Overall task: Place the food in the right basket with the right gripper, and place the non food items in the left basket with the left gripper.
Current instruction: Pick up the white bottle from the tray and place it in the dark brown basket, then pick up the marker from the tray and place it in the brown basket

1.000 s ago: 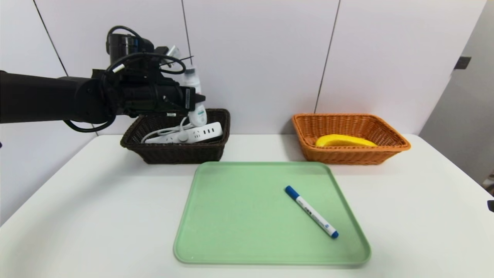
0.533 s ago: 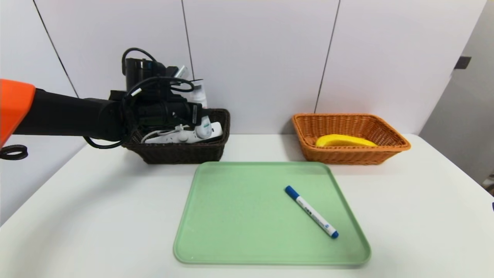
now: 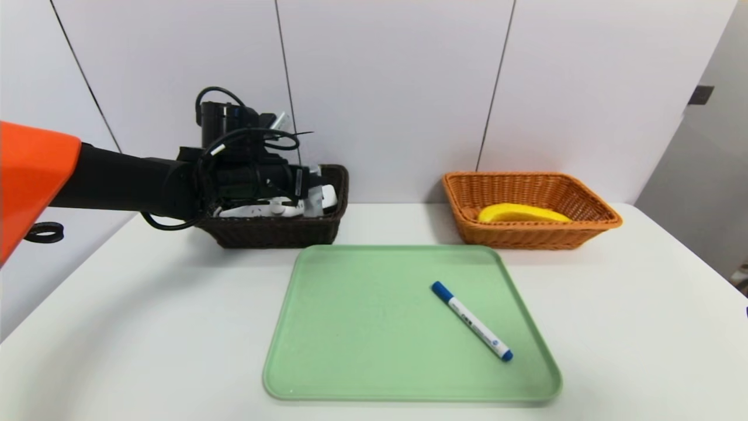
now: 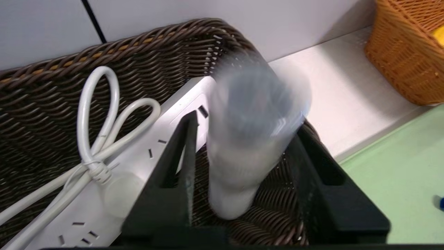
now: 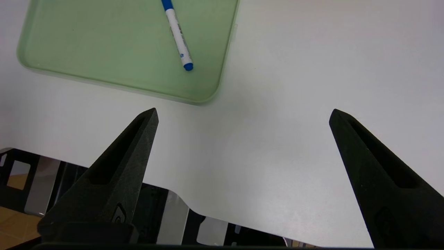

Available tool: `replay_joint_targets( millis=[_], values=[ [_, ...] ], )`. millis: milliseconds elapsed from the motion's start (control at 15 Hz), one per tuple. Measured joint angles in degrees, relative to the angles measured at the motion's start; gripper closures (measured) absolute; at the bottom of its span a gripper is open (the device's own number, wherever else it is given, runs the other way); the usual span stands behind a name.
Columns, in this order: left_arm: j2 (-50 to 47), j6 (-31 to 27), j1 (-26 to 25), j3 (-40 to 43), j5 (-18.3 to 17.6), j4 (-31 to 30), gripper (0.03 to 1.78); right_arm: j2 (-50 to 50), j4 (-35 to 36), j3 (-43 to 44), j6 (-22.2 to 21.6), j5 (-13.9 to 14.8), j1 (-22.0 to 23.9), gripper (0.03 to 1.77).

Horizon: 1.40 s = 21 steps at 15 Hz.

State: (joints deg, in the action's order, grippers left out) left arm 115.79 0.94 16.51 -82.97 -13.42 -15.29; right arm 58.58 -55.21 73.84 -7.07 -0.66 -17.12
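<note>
A dark brown woven basket [image 3: 280, 231], orange woven basket [image 3: 529, 234], yellow banana [image 3: 522, 213], pale green tray [image 3: 327, 351], white pen [image 3: 472, 321] capped blue.

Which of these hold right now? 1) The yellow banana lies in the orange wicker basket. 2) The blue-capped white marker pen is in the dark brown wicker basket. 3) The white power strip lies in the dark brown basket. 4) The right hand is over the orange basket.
1) True: the yellow banana lies in the orange wicker basket.
2) False: the blue-capped white marker pen lies on the green plastic tray.
3) True: the white power strip lies in the dark brown wicker basket.
4) False: the right hand hangs over the white table's near edge.
</note>
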Motion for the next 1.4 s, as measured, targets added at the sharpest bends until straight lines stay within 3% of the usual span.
replay_joint_targets(
  millis=[400,933,1267,1400],
  values=[
    [-2.4,0.2,-0.1,-0.7,0.2,0.2,0.47,-0.5,0.0,0.0,0.0,0.0,0.0,0.10],
    [-13.7,0.0,-0.4,-7.5,0.3,9.2,0.24,-1.3,0.1,-0.3,-0.1,-0.3,0.0,0.10],
    [-18.4,0.9,10.0,-0.7,0.8,10.1,0.18,-1.7,0.1,-0.9,-0.1,-0.2,0.0,0.10],
    [-18.6,1.3,15.4,2.9,2.9,10.3,0.16,-1.7,0.1,-1.1,-0.1,-0.2,0.0,0.10]
  ],
)
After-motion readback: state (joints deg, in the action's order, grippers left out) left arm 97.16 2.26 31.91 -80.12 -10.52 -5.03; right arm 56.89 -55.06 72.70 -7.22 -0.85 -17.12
